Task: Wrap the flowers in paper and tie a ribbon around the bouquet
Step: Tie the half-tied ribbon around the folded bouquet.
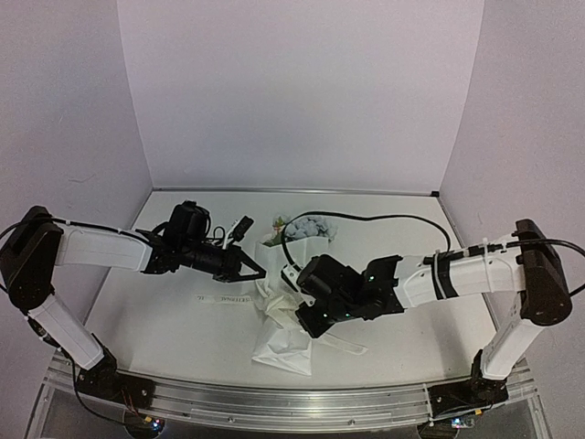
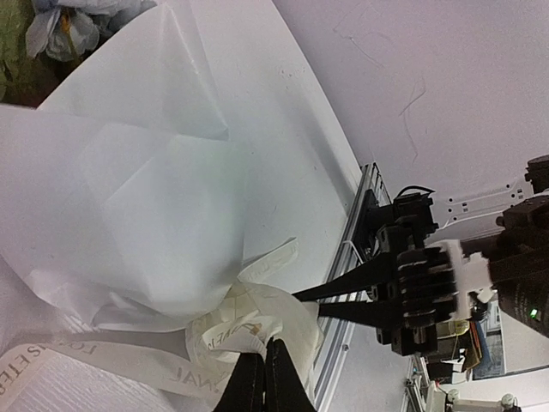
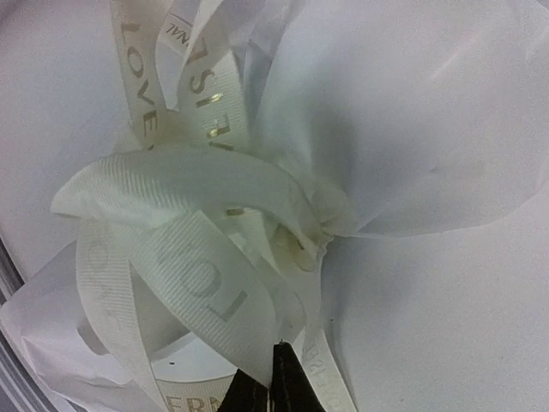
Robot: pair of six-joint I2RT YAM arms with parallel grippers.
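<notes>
Left gripper [image 2: 263,365] closed tight, its tips pressed into the bunched ribbon [image 3: 189,266] at the waist of the bouquet [image 1: 283,320]; whether a fold is pinched between the fingers cannot be told. Right gripper [image 3: 276,369] likewise closed to a narrow point, meeting the same cluster of loops from the opposite side, tips against the ribbon, its hold just as unclear. Ribbon is cream with pale printed letters, looped several times at the pinched waist; one tail lies flat on the table [image 1: 155,320] just left of the bouquet, pointing toward the left edge. Paper [image 2: 154,189] is white and creased, flaring out from the waist in both directions. Bouquet lies on its side in the middle of the table, wide end toward the far edge, where pale blue flowers [image 1: 309,229] show; the other end of the paper spreads toward the near edge. Black cable [image 1: 384,218] arcs from the right arm across to the flowers. Both arms reach in from opposite sides, grippers close together at the waist
</notes>
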